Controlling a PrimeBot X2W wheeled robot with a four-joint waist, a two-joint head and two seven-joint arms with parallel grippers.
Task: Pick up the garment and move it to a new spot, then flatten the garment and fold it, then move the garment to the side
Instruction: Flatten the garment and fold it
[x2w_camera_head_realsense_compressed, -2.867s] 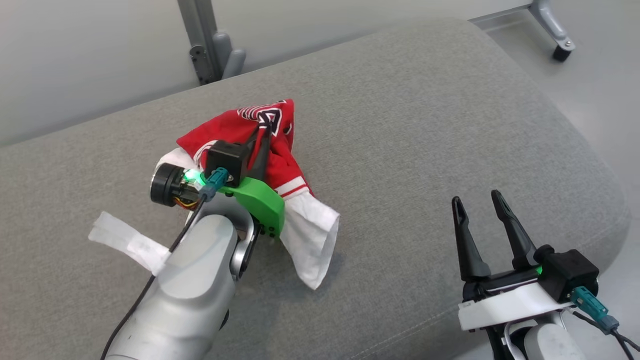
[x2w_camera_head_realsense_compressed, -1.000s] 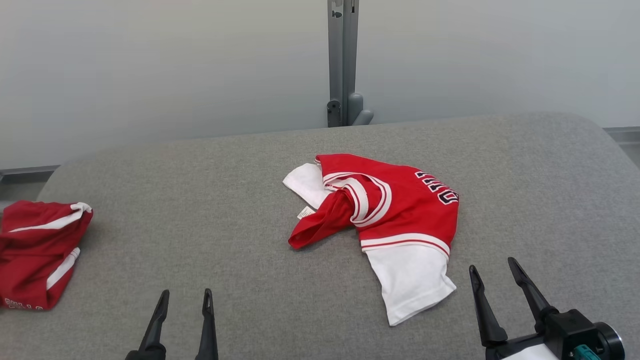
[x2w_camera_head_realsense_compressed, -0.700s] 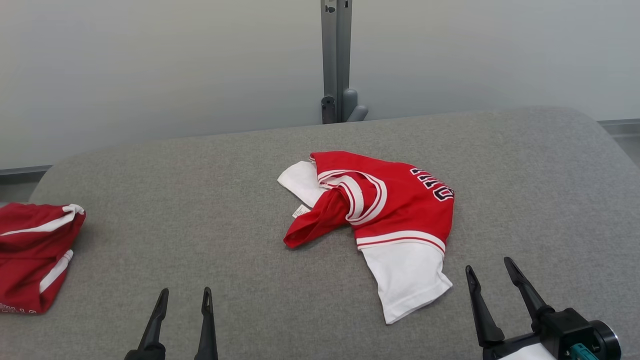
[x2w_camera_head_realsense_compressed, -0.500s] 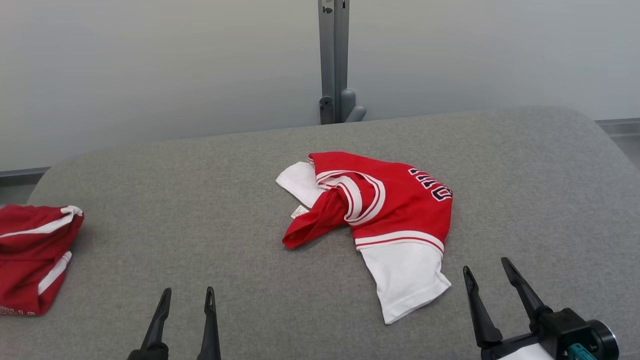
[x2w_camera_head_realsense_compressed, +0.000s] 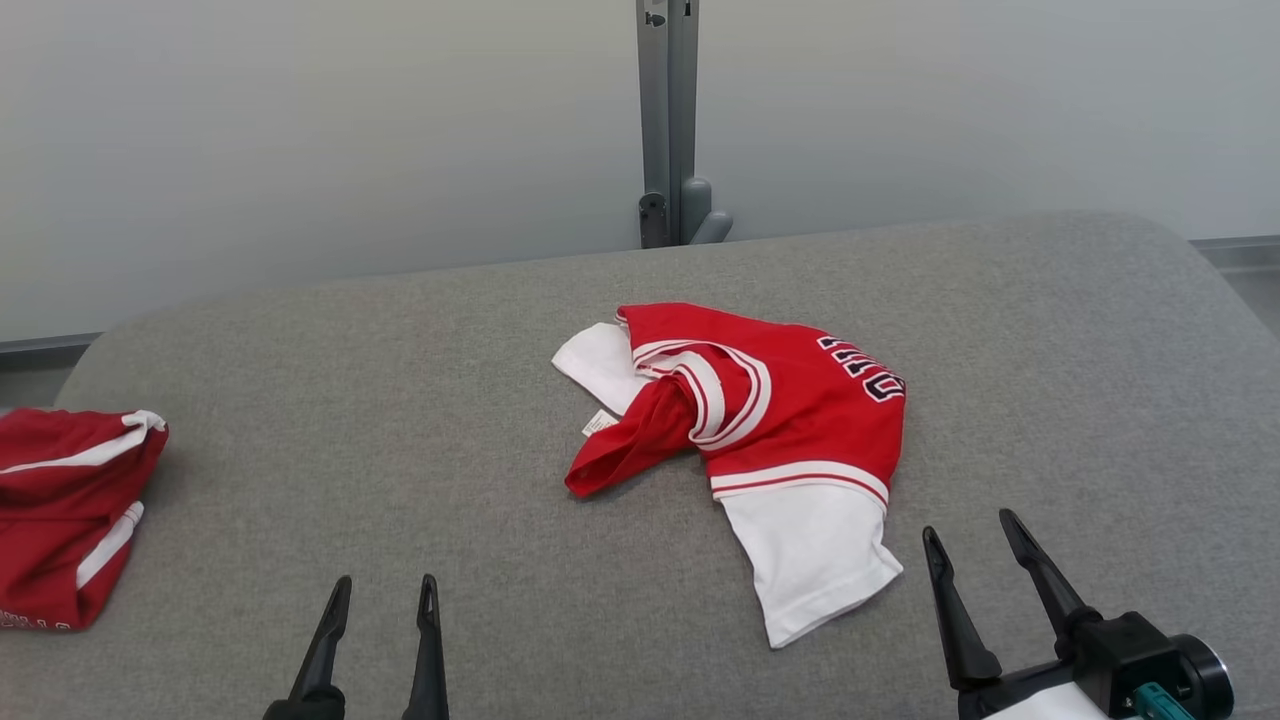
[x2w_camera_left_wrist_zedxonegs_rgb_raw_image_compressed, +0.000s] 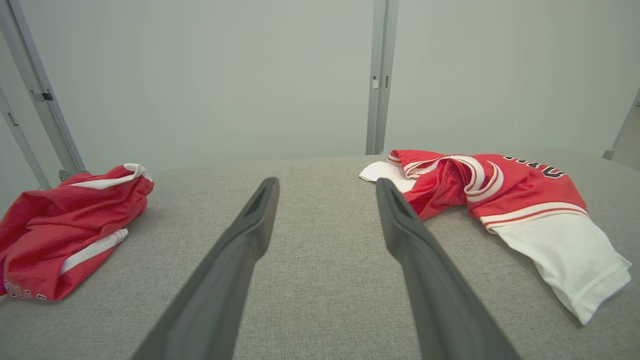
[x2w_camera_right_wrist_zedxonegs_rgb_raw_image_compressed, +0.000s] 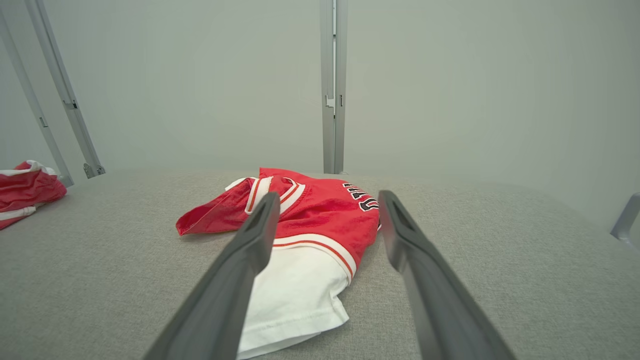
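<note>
The garment (x2w_camera_head_realsense_compressed: 790, 420), a red jersey with white striped trim and a white sleeve, lies crumpled mid-way across the grey surface (x2w_camera_head_realsense_compressed: 400, 400). Its dark lettering (x2w_camera_head_realsense_compressed: 862, 368) is folded and unreadable, as is its small white label (x2w_camera_head_realsense_compressed: 600, 423). The left end effector (x2w_camera_head_realsense_compressed: 386, 580) and right end effector (x2w_camera_head_realsense_compressed: 968, 524) both stand open and empty, clear of it.

Looks like a bare lab (or test bay): blank pale wall (x2w_camera_head_realsense_compressed: 300, 150), grey metal post (x2w_camera_head_realsense_compressed: 668, 110), fabric-covered worktop (x2w_camera_head_realsense_compressed: 400, 450).

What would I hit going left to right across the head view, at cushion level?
red garment at the left edge → left pincer, open → crumpled red-and-white jersey → right pincer, open.
</note>
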